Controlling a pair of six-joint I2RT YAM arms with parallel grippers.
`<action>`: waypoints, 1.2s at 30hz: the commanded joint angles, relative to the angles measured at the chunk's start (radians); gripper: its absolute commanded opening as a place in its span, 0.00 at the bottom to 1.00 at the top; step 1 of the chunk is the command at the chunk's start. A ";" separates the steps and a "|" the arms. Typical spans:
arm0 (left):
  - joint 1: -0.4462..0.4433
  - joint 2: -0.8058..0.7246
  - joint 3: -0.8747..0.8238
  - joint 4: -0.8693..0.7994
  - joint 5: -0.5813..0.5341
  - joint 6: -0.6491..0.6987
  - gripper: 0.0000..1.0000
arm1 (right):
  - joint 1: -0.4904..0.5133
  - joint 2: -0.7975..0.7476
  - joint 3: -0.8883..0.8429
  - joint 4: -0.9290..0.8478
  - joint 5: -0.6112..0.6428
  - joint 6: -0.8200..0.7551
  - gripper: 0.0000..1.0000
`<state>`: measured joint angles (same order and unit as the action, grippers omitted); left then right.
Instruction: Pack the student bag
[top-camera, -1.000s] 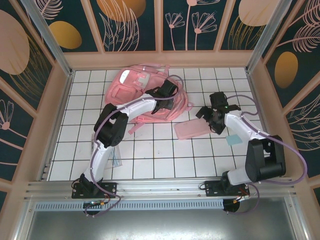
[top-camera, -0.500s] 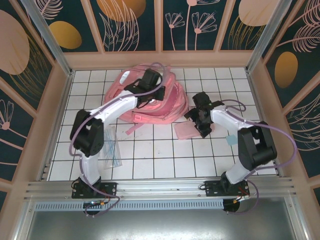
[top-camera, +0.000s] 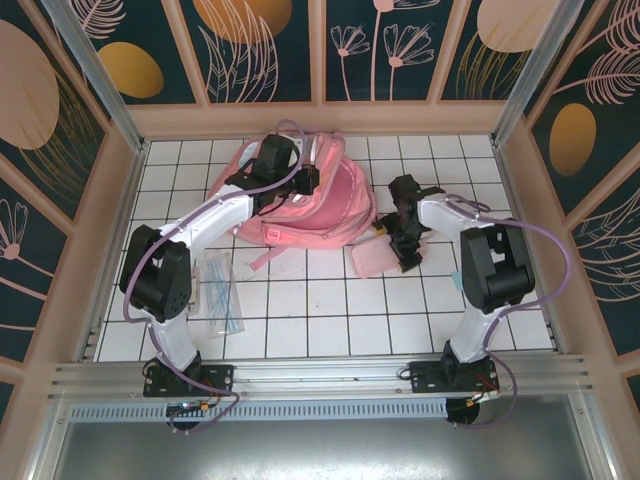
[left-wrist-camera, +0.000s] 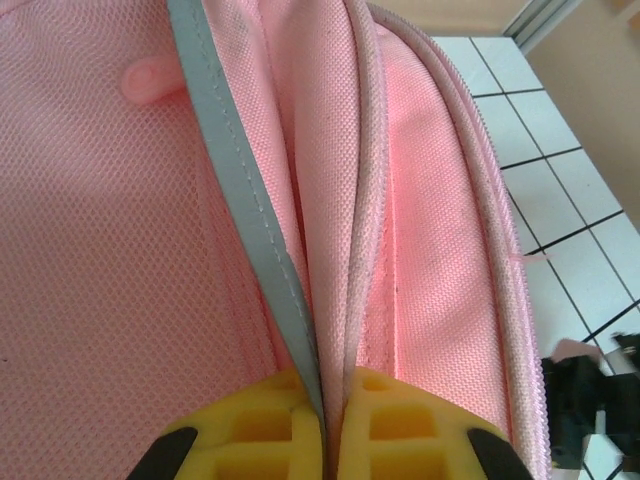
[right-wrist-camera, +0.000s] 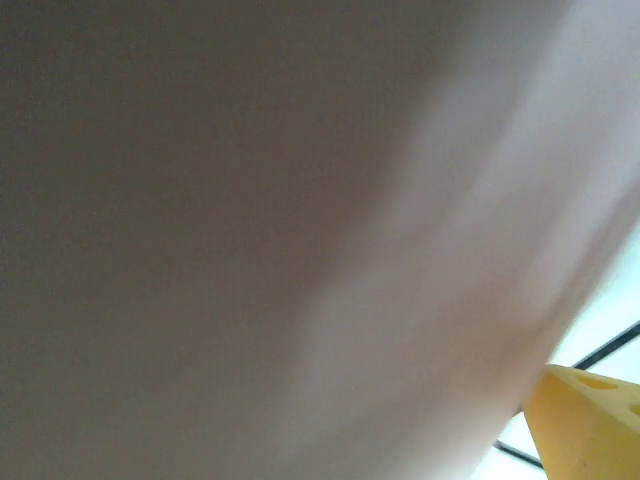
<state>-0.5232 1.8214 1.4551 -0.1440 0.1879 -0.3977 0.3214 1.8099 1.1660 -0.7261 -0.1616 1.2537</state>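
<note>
Student bag (top-camera: 335, 200): large, soft pink fabric backpack, lying slumped on the white tiled table (top-camera: 300, 300) at its far middle. The surface is woven pink cloth and mesh, with a silver-grey reflective strip (left-wrist-camera: 240, 170) stitched along one edge and a pink strap (top-camera: 262, 258) trailing toward the near side. The fold carrying that strip is gathered up and pinched in the left gripper (left-wrist-camera: 325, 390).

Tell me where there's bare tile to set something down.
Near-centre tiles between the plastic sleeve and the right arm, nearer than the pencil case; also the far-right corner. Crowded between the student bag and the right gripper.
</note>
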 joint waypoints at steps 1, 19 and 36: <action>0.005 -0.074 0.004 0.150 0.056 -0.005 0.00 | -0.003 0.062 0.001 -0.031 -0.002 0.027 0.99; 0.057 -0.101 -0.049 0.238 0.144 -0.078 0.00 | 0.004 0.029 0.082 -0.049 0.134 -0.158 0.80; 0.107 -0.060 0.001 0.294 0.274 -0.148 0.00 | 0.006 0.013 0.527 -0.233 0.142 -0.495 0.71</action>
<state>-0.4206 1.7863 1.4025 -0.0170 0.3996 -0.5377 0.3283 1.8278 1.5681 -0.9169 -0.0059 0.8265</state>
